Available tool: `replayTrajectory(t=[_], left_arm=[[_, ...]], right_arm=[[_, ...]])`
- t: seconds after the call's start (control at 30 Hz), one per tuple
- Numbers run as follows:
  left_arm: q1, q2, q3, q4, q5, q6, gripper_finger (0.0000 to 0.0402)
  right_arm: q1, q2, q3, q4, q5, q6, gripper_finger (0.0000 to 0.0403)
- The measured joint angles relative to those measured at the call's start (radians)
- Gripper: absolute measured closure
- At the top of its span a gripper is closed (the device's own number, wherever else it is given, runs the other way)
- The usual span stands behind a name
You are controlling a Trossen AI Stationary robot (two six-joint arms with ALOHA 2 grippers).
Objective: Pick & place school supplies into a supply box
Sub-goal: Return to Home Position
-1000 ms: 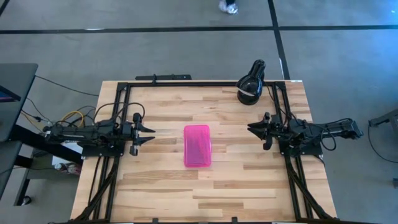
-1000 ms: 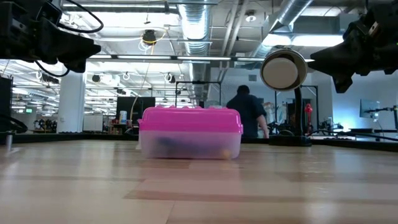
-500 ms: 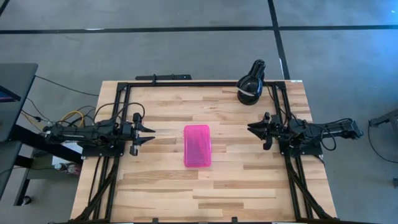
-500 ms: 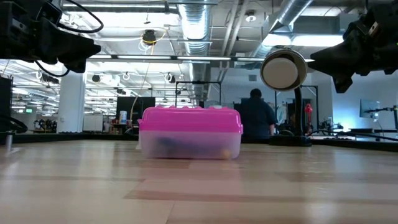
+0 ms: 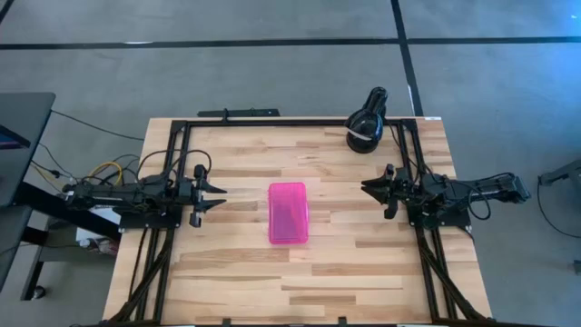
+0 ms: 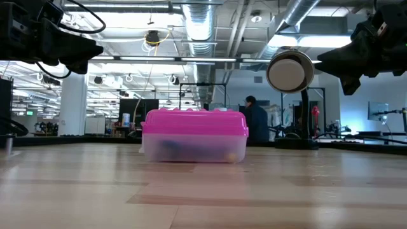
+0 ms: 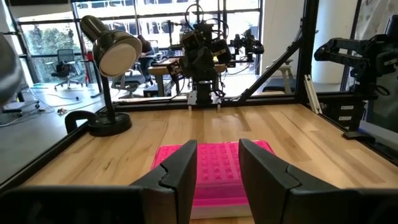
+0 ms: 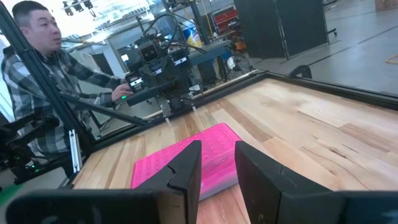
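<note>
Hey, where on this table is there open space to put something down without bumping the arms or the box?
In the high view, the wide table strip below the pink supply box is bare. So is the far stretch left of the lamp. Tightest: the gaps between the box and the left hand and right hand, both open.

Overhead straight down, low level across table [image 6: 203, 191], wrists facing inward, all sharing supply box [image 5: 288, 213]
</note>
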Motion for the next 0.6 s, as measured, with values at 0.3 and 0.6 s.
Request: replayTrajectory(t=[0.3, 0.6], left_arm=[[0.0, 0.0, 0.0, 0.0, -0.001, 0.002, 0.0288], [0.0, 0.0, 0.0, 0.0, -0.001, -0.006, 0.0288]], right_arm=[[0.0, 0.0, 0.0, 0.0, 0.0, 0.0, 0.031], [0.0, 0.0, 0.0, 0.0, 0.0, 0.0, 0.031]])
